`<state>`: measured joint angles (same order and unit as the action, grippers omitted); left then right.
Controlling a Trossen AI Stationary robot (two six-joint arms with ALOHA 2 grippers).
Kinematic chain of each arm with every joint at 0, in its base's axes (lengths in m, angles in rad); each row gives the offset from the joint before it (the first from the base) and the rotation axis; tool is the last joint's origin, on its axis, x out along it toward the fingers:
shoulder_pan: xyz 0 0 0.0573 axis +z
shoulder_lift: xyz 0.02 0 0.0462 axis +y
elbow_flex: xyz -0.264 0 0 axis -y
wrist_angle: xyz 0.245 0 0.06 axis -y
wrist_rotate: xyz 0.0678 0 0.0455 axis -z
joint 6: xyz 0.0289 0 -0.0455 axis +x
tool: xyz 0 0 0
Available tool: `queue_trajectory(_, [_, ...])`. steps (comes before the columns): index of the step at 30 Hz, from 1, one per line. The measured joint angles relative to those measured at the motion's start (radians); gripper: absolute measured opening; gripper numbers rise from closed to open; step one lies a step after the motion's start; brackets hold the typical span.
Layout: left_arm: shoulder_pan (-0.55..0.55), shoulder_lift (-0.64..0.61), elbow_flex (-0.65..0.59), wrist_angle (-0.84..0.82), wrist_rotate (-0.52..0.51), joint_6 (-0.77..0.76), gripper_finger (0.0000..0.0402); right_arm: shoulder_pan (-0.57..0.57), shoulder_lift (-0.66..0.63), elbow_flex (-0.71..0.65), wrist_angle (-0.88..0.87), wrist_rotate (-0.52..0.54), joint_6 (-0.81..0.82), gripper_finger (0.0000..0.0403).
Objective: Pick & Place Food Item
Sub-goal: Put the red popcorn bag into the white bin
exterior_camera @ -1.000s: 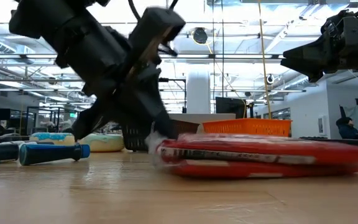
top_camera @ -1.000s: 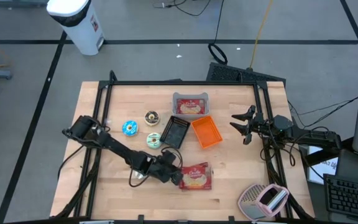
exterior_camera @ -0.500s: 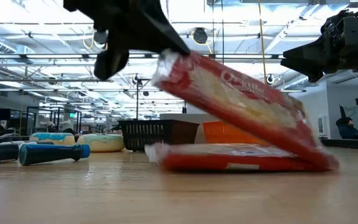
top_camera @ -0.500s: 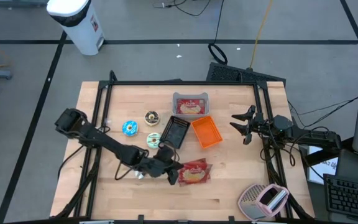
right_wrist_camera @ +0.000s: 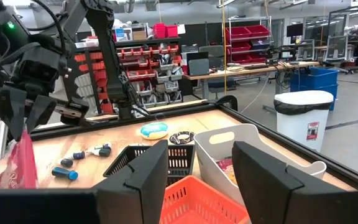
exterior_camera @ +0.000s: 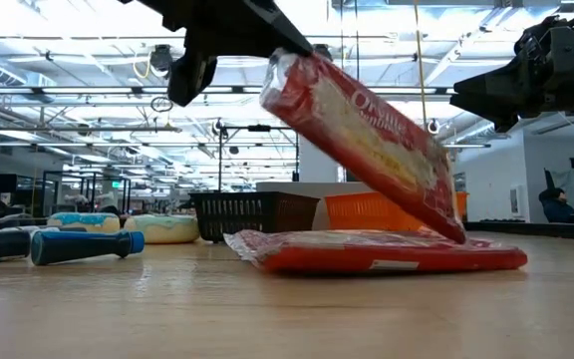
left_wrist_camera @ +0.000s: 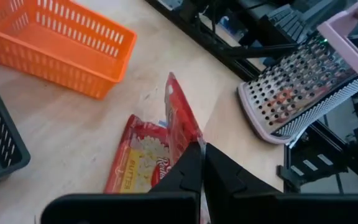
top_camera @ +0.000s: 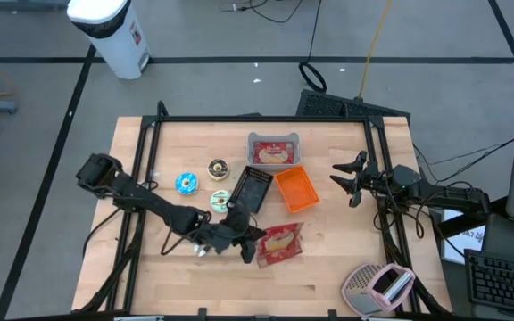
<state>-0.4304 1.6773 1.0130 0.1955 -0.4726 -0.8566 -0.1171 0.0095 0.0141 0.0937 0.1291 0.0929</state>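
Red popcorn packet (exterior_camera: pixel 367 130) hangs tilted at centre of the low view, one end up in the left gripper (exterior_camera: pixel 267 45), the lower end near a second red packet (exterior_camera: pixel 377 251) lying flat on the wooden table (exterior_camera: pixel 267 319). In the high view the held packet (top_camera: pixel 279 242) sits lower centre, with the left gripper (top_camera: pixel 250 242) at its left edge, jaws clamped together on the packet's edge. Left wrist view shows the closed fingers (left_wrist_camera: pixel 194 171) pinching the packet (left_wrist_camera: pixel 179 124) above the flat one (left_wrist_camera: pixel 135 162). Just above in the high view: black basket (top_camera: pixel 251 188), orange basket (top_camera: pixel 295 190), white bin (top_camera: pixel 274 149) with another packet inside. Left of these, three round food items (top_camera: pixel 187 184). Grater (top_camera: pixel 377 287) at lower right. Right gripper (top_camera: pixel 344 183) hovers at right of centre, jaws apart, holding nothing.
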Motion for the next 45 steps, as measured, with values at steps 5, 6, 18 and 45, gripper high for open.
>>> queue_trajectory(5, [0.017, -0.038, 0.000, 0.047, 0.009, 0.060, 0.0001, 0.000, 0.000, 0.000, 0.000, 0.000, 0.000, 0.0167])
queue_trajectory(6, [0.022, -0.046, 0.000, 0.063, 0.011, 0.078, 0.0001, 0.000, 0.000, 0.000, 0.000, 0.000, 0.000, 0.0167])
queue_trajectory(18, [0.106, -0.196, 0.000, 0.125, 0.019, 0.288, 0.0000, 0.000, 0.000, 0.000, 0.000, 0.000, 0.000, 0.0167])
queue_trajectory(45, [0.663, -0.201, 0.000, 0.091, 0.371, 0.194, 0.0000, 0.000, 0.000, 0.000, 0.000, 0.000, 0.000, 0.0167])
